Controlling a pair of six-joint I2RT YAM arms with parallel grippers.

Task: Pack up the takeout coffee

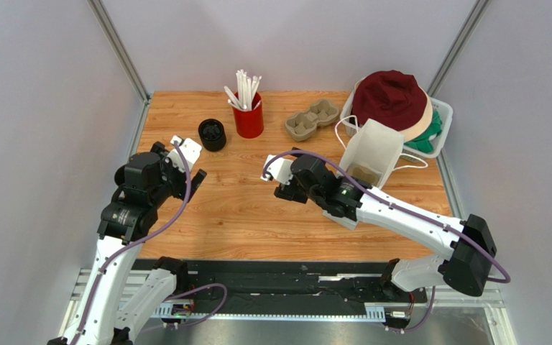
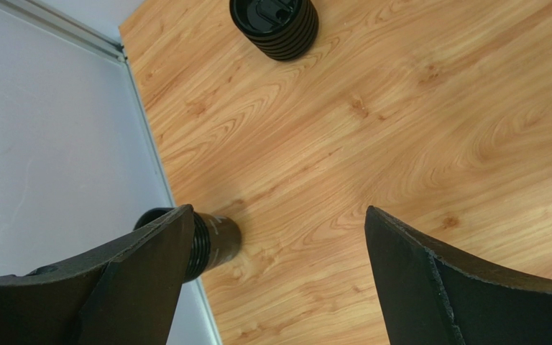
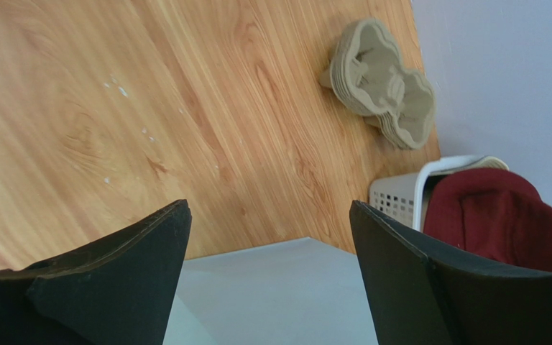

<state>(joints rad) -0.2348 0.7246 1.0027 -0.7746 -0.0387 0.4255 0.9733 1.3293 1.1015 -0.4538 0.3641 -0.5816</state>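
Two robot arms, both grippers spread open and empty.
One takeout coffee (image 2: 218, 241) beside a finger of the left gripper (image 2: 277, 210) (at the left edge of the table (image 1: 257, 215)); one black ribbed piece (image 1: 212, 134), one red straw cup (image 1: 249, 118), right gripper (image 3: 269, 205), one pulp cup carrier stack (image 1: 313, 121), one white bag (image 1: 374, 147).

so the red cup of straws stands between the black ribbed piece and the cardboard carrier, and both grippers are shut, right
Only the grippers are wrong: the wrist views show the left gripper and right gripper both open, jaws wide apart, holding nothing. The red cup of straws does stand between the black ribbed piece and the cardboard carrier.
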